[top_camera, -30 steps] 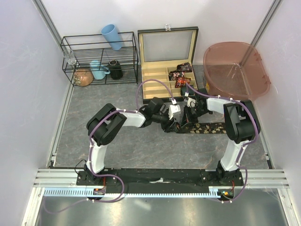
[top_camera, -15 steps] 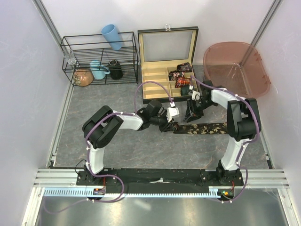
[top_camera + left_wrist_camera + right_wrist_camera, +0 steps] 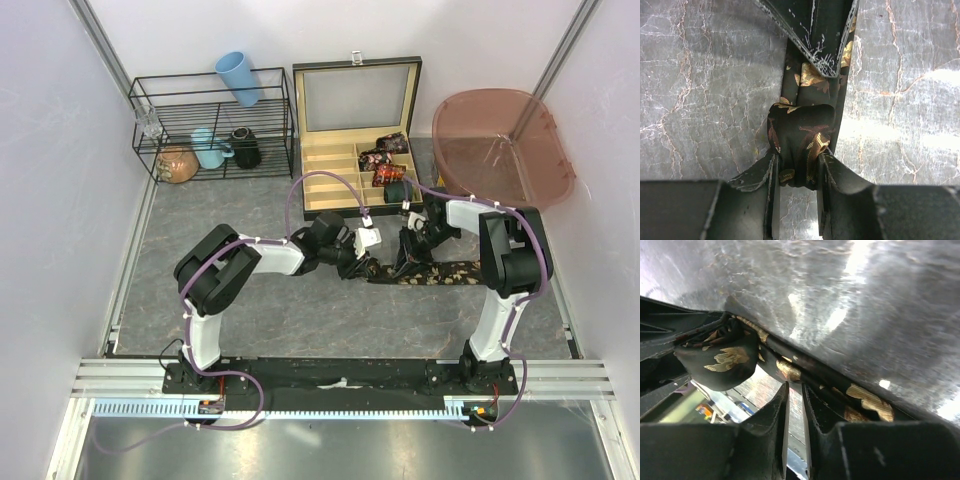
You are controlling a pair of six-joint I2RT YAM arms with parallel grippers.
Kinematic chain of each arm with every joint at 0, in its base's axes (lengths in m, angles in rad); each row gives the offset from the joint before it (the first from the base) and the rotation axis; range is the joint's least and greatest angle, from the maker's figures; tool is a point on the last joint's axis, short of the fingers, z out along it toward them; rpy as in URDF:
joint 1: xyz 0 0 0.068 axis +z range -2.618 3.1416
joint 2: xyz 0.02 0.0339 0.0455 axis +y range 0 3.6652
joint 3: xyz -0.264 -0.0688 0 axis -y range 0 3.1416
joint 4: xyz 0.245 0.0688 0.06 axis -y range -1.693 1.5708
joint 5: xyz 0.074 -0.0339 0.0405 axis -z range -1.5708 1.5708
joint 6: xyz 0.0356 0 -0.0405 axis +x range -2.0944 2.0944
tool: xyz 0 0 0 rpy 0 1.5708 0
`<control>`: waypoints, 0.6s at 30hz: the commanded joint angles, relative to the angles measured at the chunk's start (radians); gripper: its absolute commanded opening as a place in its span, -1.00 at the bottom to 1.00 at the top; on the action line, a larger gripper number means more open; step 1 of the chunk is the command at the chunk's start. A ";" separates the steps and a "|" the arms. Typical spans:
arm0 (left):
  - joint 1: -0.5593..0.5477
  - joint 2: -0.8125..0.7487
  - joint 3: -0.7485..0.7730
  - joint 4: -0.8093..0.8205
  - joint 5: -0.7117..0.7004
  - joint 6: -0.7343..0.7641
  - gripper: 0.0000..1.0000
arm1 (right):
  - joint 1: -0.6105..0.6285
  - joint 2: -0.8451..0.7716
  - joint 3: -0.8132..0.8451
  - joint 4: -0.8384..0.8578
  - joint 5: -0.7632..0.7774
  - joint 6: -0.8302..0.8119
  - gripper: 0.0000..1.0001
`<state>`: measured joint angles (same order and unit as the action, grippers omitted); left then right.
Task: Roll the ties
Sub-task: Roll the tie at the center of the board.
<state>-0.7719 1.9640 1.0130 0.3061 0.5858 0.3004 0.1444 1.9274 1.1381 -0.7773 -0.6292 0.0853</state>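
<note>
Top external view: grey marble-patterned table [image 3: 250, 300]. The left gripper [image 3: 362, 264] and right gripper [image 3: 408, 255] meet near its middle. A dark fabric necktie with gold leaf print [image 3: 445, 272] lies flat on the table, running from between the two grippers away to the outer side of the right gripper. Well beyond both grippers is an open wooden box with divided compartments [image 3: 325, 170], with rolled ties [image 3: 385, 160] in the compartments nearest the right gripper's side. A black wire rack [image 3: 210, 100] stands beyond the left gripper, and a translucent pink plastic tub [image 3: 500, 130] beyond the right gripper. Left wrist view: the left gripper [image 3: 797, 162] is clenched on the necktie's rolled end [image 3: 800, 135], a small coil held between its two fingertips just above the table [image 3: 705, 90]. The flat strip leads straight ahead from the coil and passes under the right gripper [image 3: 827, 60], which points back toward the coil from just beyond it. Right wrist view: the right gripper [image 3: 795, 390] has its jaws a narrow slit apart, with nothing seen between them. The strip [image 3: 865, 400] crosses just past its fingertips; whether they touch it cannot be told. The coil [image 3: 722, 360] sits ahead and to one side of the fingertips, gripped by the dark fingers [image 3: 670, 325] of the left gripper.
</note>
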 commanded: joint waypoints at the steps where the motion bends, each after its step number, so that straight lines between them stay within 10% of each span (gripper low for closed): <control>1: 0.028 -0.013 0.042 -0.128 0.012 0.075 -0.97 | -0.012 0.044 -0.035 0.096 0.198 0.033 -0.54; 18: -0.030 -0.088 0.104 -0.300 -0.062 0.275 -0.93 | -0.019 0.042 -0.069 0.121 0.227 0.054 -0.53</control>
<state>-0.7826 1.9114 1.0767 0.1211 0.5961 0.4679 0.1326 1.9244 1.1152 -0.7475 -0.6289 0.1795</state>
